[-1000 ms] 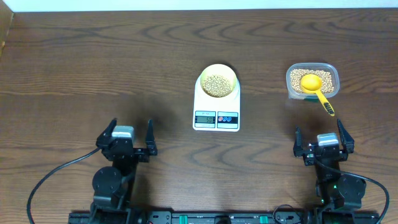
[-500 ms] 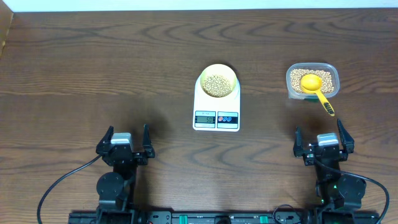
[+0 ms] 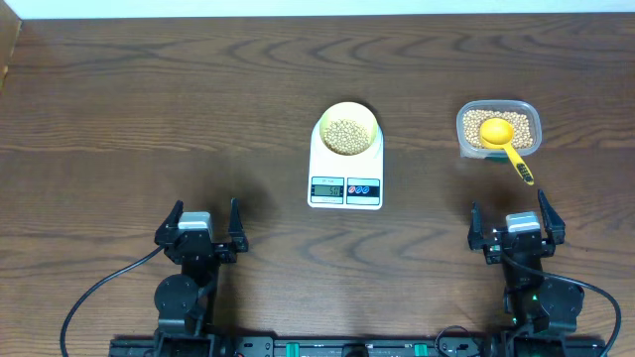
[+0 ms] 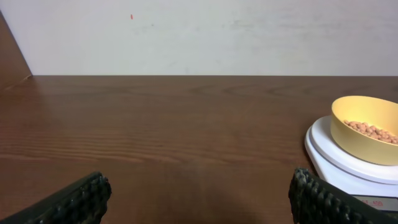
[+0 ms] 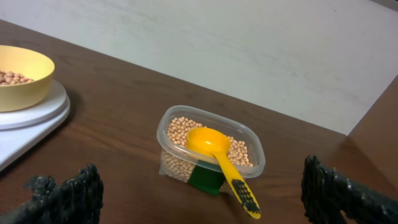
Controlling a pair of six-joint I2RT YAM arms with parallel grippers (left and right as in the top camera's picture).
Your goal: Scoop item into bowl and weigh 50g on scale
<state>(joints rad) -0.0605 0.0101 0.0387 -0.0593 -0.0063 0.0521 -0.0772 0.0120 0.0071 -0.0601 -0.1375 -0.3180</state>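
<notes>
The pale yellow bowl (image 3: pixel 346 129) stands on the white scale (image 3: pixel 345 175) at the table's middle and holds beige beans (image 3: pixel 345 134). The bowl also shows in the left wrist view (image 4: pixel 365 129) and the right wrist view (image 5: pixel 18 76). More beans fill the clear tub (image 3: pixel 498 128) at the right, with the yellow scoop (image 3: pixel 504 142) resting in it, handle over the near rim. My left gripper (image 3: pixel 198 224) is open and empty near the front left. My right gripper (image 3: pixel 516 222) is open and empty near the front right, in front of the tub (image 5: pixel 211 149).
The scale's grey display (image 3: pixel 327 189) is lit, its digits too small to read. A pale wall runs behind the table's far edge (image 4: pixel 199 75). Bare wood lies to the left of the scale.
My left gripper has drawn back a little toward the front edge and straightened. The right arm, bowl, scale, tub and scoop have not moved.
</notes>
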